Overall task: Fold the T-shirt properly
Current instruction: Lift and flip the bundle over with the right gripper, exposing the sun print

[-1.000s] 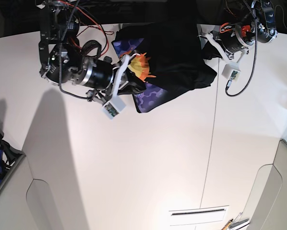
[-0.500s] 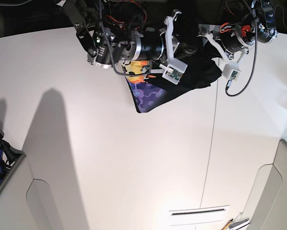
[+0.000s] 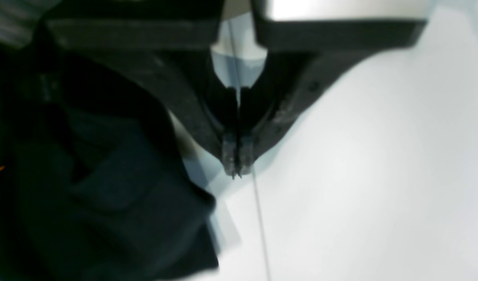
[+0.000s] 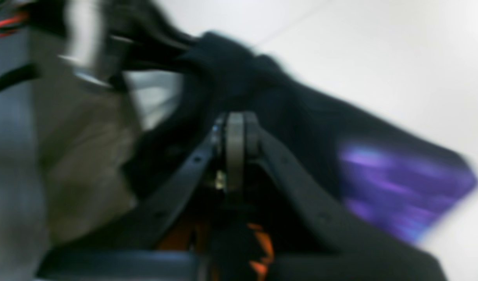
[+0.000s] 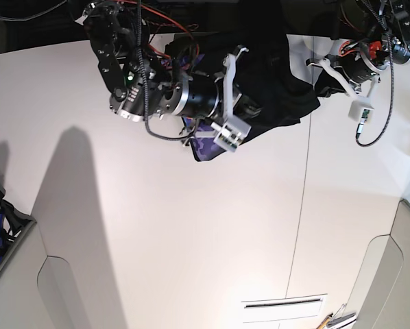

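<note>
Black cloth of the T-shirt (image 5: 273, 75) lies bunched at the far edge of the white surface (image 5: 191, 226), between the two arms. In the base view the right hand (image 5: 249, 110) reaches across the shirt, its arm covering much of the print; a corner of purple-blue print (image 5: 203, 147) shows just below the arm.

From the right wrist camera, the right hand (image 4: 235, 132) has its fingers pressed together, and dark fabric is gathered right at and beyond the tips. The picture is blurred, so whether cloth is actually pinched between them cannot be told. To the right of this hand a fold of the shirt spreads out with the purple print (image 4: 403, 191) facing up; under the hand a scrap of orange print (image 4: 262, 246) is visible.

The left hand (image 3: 236, 171) is also pressed together, fingertips meeting with nothing between them. It sits over bare surface, right above a thin seam line (image 3: 260, 230) in the surface. The shirt's black edge (image 3: 125, 203) lies just to the left of this hand, near but apart from the fingertips. In the base view the left hand (image 5: 332, 72) is beside the shirt's outer edge, with a white camera block (image 5: 362, 110) hanging off its wrist.
</note>
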Robot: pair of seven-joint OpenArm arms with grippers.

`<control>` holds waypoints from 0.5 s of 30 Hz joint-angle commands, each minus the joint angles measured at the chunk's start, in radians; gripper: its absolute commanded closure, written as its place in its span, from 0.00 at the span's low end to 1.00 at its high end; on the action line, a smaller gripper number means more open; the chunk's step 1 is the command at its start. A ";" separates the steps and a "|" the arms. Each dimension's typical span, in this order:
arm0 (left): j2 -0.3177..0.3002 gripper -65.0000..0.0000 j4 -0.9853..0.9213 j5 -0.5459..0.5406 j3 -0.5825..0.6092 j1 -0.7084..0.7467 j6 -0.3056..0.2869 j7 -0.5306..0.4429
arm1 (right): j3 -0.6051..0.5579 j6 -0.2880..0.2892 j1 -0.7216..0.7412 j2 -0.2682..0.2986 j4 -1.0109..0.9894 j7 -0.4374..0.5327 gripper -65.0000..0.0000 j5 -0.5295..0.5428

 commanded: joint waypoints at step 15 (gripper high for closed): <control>0.042 1.00 0.061 -0.747 -0.031 0.001 -0.118 0.281 | 0.192 0.007 0.132 -0.005 -0.263 0.110 1.00 0.018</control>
